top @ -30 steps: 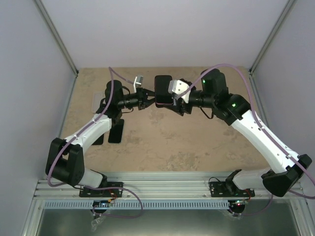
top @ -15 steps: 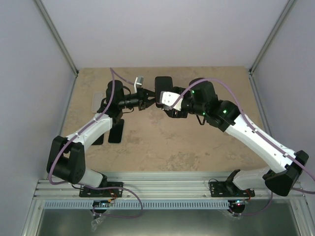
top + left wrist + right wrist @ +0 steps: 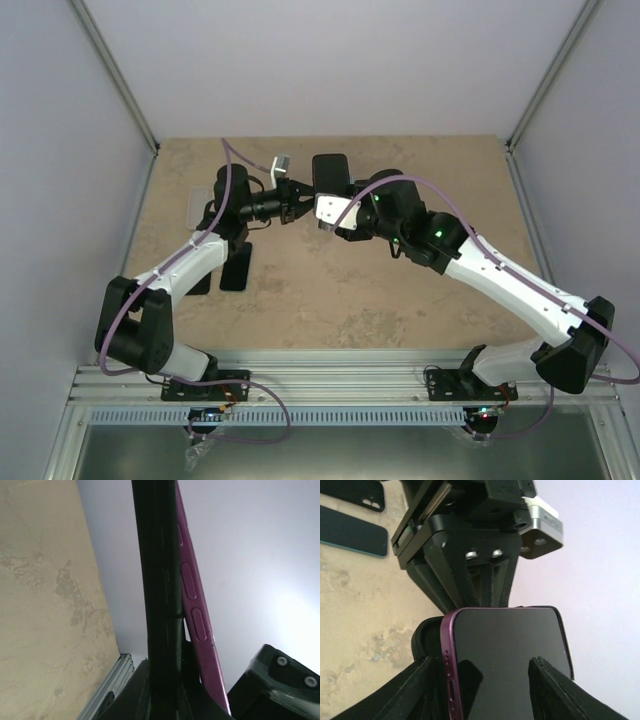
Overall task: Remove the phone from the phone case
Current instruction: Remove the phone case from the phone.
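A purple-edged phone with a dark screen, partly seated in a black phone case, is held in the air above the far middle of the sandy table. In the overhead view its long axis runs away from the arm bases, how steeply, if at all, it slopes is unclear, and the screen is turned upward. The left gripper is clamped tight on the phone case from the left. Over the last second the right gripper has swung in leftward and its fingers have narrowed to flank the phone. Whether they press on it yet cannot be told. The phone's edge stands slightly away from the phone case, so the pull-out seems about to begin.
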